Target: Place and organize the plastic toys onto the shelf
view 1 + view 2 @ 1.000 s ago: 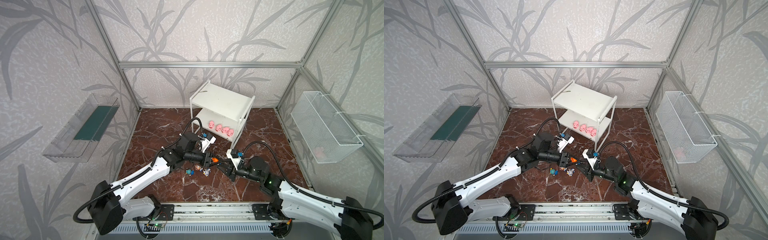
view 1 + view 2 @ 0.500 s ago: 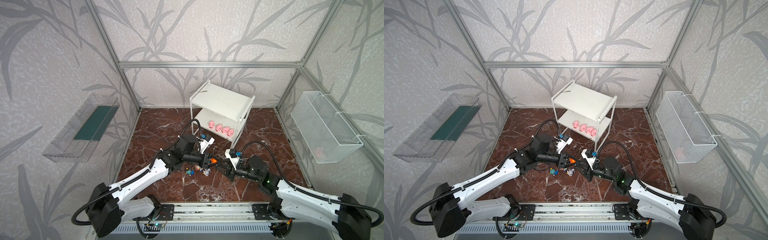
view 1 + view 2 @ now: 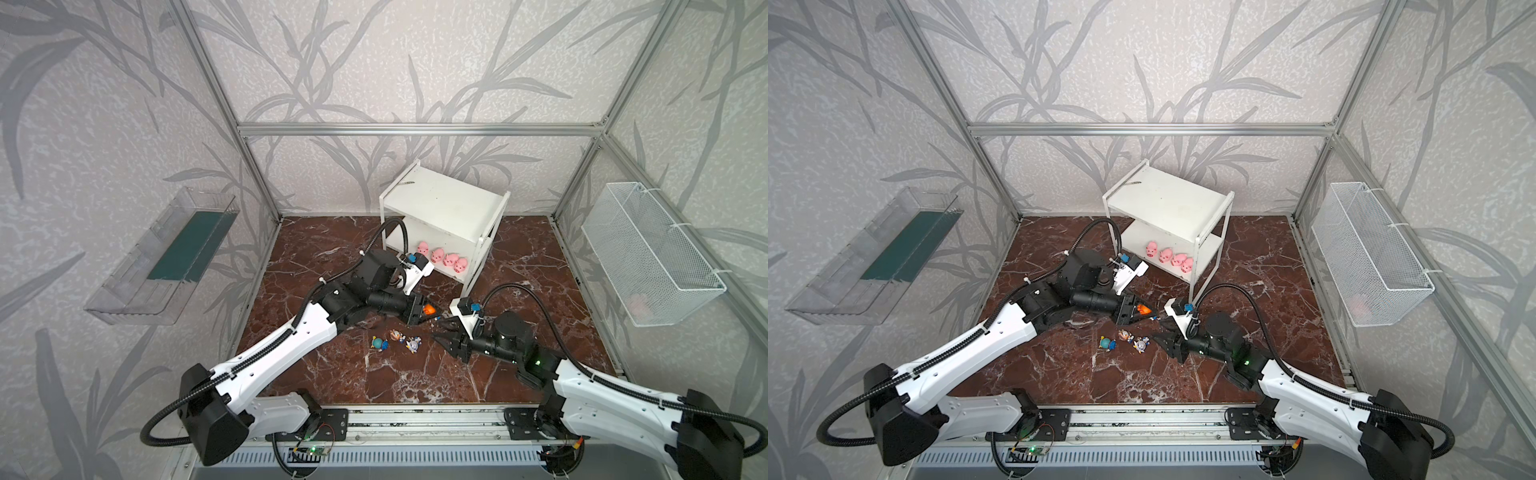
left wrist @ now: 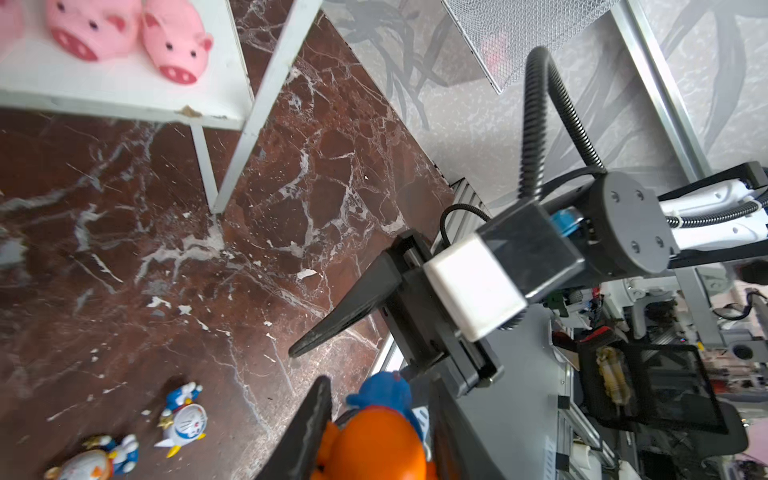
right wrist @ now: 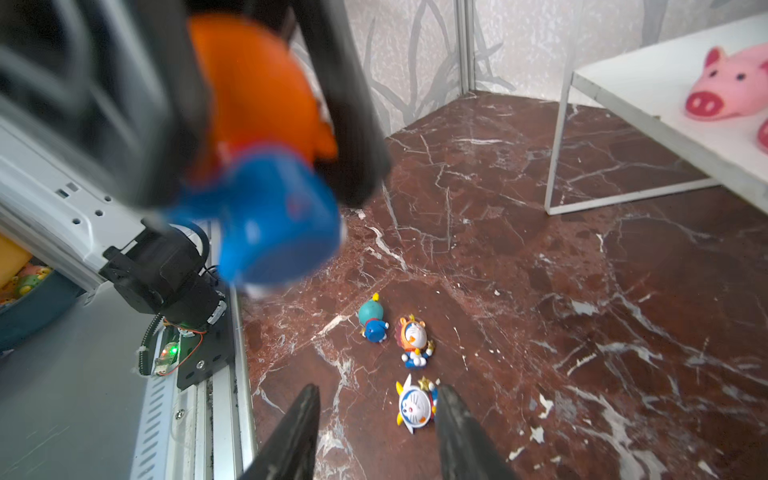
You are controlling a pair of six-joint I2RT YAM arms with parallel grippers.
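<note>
— Where's the orange-headed figurine [image 4: 374, 446] right now?

— Up off the counter [image 3: 519, 249], pinched between the two fingers of the left claw [image 3: 430, 312], a little way out from the front of the shelf [image 3: 444, 203].

— Which way does it lie in there?

— Lengthwise along the fingers. The orange head sits deep in the claw. The blue body sticks out past the fingertips, pointing at the right claw [image 3: 438, 327].

— And that one?

— Its fingers are spread apart, tips well above the counter. It's a bit farther out from the shelf than the left claw and close to it.

— The rest of the toys?

— Four pink pigs [image 3: 450, 259] stand side by side in a row on the shelf's lower board, snouts facing out of the open front. Three more figurines lie toppled in a small cluster on the counter, well out in front of the shelf. The teal-headed figurine [image 3: 377, 343] is on its side. The brown-maned figurine [image 3: 395, 335] is just beside it. The white-gold figurine [image 3: 412, 344] is flat on its back, face up, and nearest the right claw's tips.

— Is the claw touching that last one?

— No. It's well below the fingers.
</note>
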